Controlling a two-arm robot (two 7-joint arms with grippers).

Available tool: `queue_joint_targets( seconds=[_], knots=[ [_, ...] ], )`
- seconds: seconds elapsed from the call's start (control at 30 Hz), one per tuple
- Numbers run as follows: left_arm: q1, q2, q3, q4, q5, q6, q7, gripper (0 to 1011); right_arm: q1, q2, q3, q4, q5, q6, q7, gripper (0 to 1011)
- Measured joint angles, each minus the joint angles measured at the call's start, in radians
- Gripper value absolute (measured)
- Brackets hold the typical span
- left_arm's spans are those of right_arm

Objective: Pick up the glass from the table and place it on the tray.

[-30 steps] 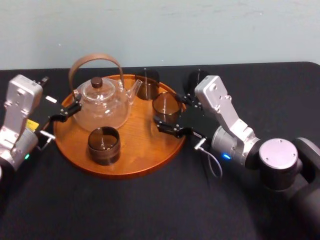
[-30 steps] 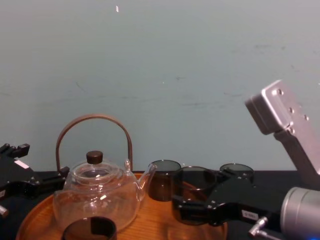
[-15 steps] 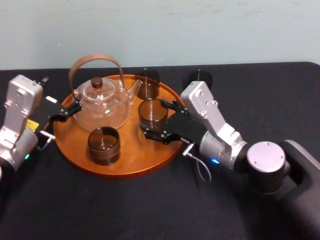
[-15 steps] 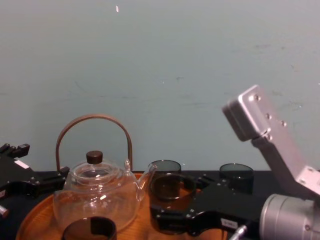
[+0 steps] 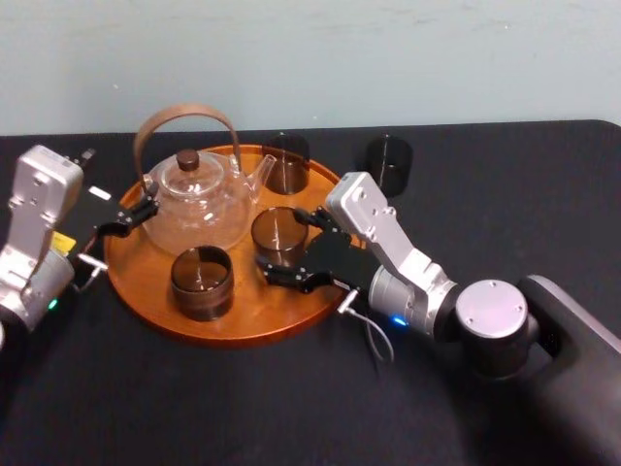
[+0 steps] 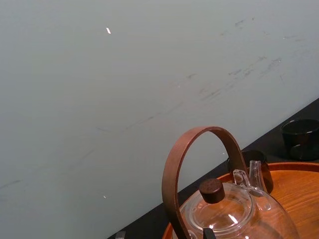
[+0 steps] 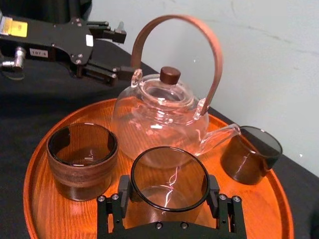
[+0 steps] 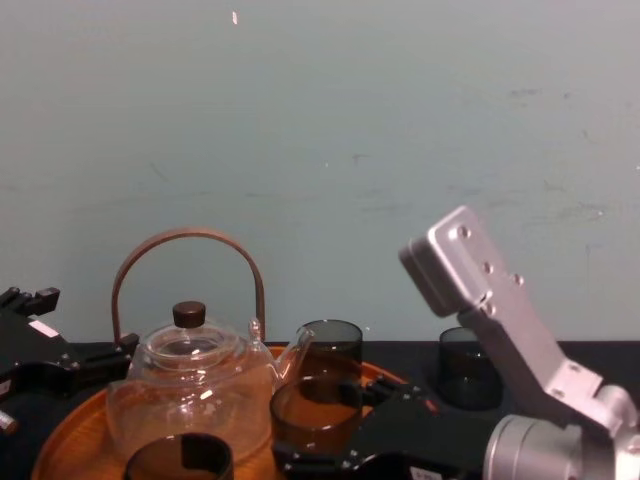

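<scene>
Moved: right gripper (image 5: 288, 249), carrying glass (image 5: 277, 231), from tray's (image 5: 254, 309) right rim to farther in, toward the middle.
Grip: jaws pinching glass on both sides.
Glass: inside tray's rim, near teapot (image 5: 199, 204); whether its base touches the wood cannot be told.
Left gripper (image 5: 126, 218): parked at tray's left edge.
Step, as judged: placing, nearly complete.
Next: lower until the base seats, release, then back out over tray's right rim, clear of the teapot's spout.
</scene>
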Motion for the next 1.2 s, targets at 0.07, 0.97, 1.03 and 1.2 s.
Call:
queue_joint_targets(
  seconds=[0.07,0.97,1.03,1.2],
  knots=[
    [0.000,0.000,0.000,0.000,0.000,0.000,0.000,1009,0.004,-0.004,-0.003,0.011,-0.002,-0.003,0.001,930],
    [0.000,0.000,0.000,0.000,0.000,0.000,0.000,1010,0.032,-0.053,-0.045,0.107,-0.031,-0.027,0.011,930],
    [0.000,0.000,0.000,0.000,0.000,0.000,0.000,1009,0.032,-0.054,-0.045,0.109,-0.032,-0.027,0.011,930],
    [0.000,0.000,0.000,0.000,0.000,0.000,0.000,1010,0.028,-0.052,-0.046,0.103,-0.035,-0.025,0.011,930]
  ],
)
